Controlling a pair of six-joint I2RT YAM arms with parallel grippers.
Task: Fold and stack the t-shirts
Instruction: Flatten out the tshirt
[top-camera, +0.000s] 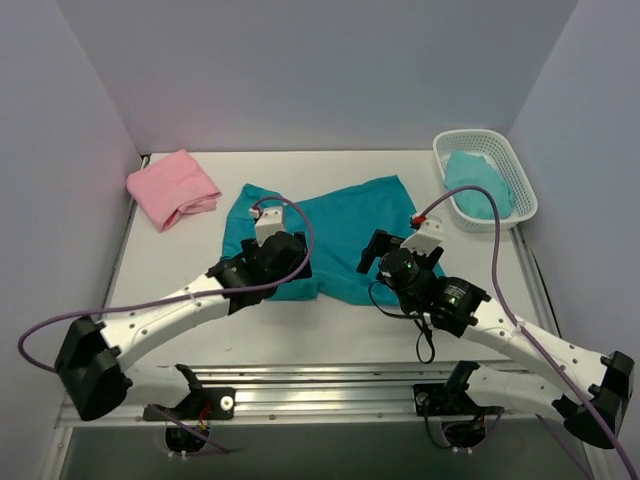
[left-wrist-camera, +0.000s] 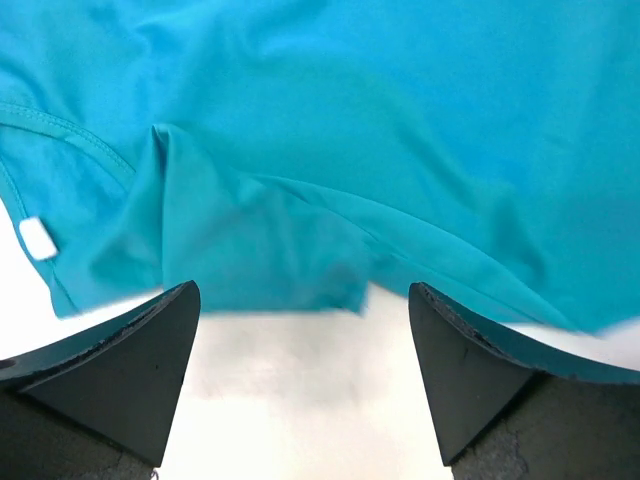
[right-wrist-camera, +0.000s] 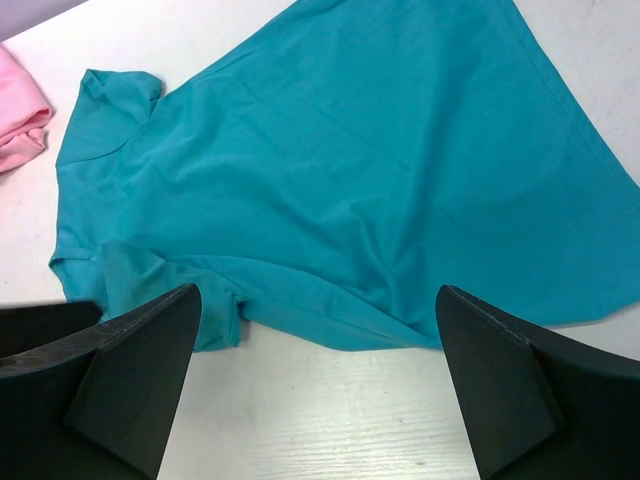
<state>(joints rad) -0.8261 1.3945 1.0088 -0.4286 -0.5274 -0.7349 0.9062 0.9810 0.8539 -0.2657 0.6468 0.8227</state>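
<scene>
A teal t-shirt (top-camera: 350, 215) lies spread and creased on the white table, one sleeve folded at its near left edge. A pink t-shirt (top-camera: 172, 187) sits folded at the back left. My left gripper (top-camera: 288, 252) hovers over the teal shirt's near left hem, open, with only bare table between its fingers (left-wrist-camera: 300, 290). The teal t-shirt (left-wrist-camera: 350, 120) fills that view beyond the fingertips. My right gripper (top-camera: 378, 250) stands open over the near right hem, nothing held (right-wrist-camera: 315, 290). Its view shows the teal t-shirt (right-wrist-camera: 350, 170) and a corner of the pink t-shirt (right-wrist-camera: 20, 110).
A white plastic basket (top-camera: 470, 135) stands at the back right with another teal cloth (top-camera: 480, 180) in it. Grey walls close in the table on three sides. A small white label (left-wrist-camera: 37, 238) shows at the teal shirt's neck.
</scene>
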